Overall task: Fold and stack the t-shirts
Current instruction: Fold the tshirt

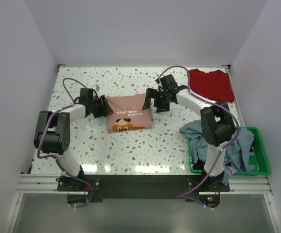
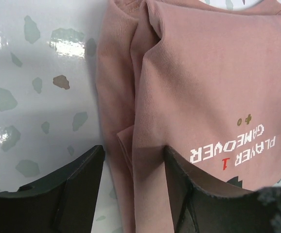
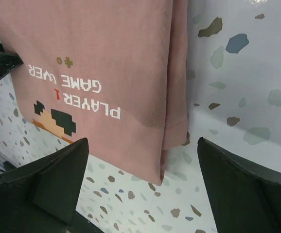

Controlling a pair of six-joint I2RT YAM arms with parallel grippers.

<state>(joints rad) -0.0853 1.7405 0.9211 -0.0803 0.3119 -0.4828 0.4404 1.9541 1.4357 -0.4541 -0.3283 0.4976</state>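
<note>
While the salmon-pink t-shirt (image 1: 129, 115) lies folded at mid-table, graphic side up, both tools flank it. The left gripper (image 2: 133, 151) has its fingers parted astride the left folded edge and grips nothing. The right gripper (image 3: 143, 141) is spread wide astride the right edge, likewise empty. A red t-shirt (image 1: 211, 83) lies folded at the far right corner, well apart. Blue-grey shirts (image 1: 242, 145) are heaped in the green basket (image 1: 263, 151), near right.

Risks, as judged:
- The left edge shows several loose layers. A pinch may catch only the top ply, and the fold would peel open on lifting.
- Uneven closing between the sides could skew or drag the bundle across the table (image 1: 82, 145).
- Slack cotton may sag and unfold on the way to the red one.
</note>
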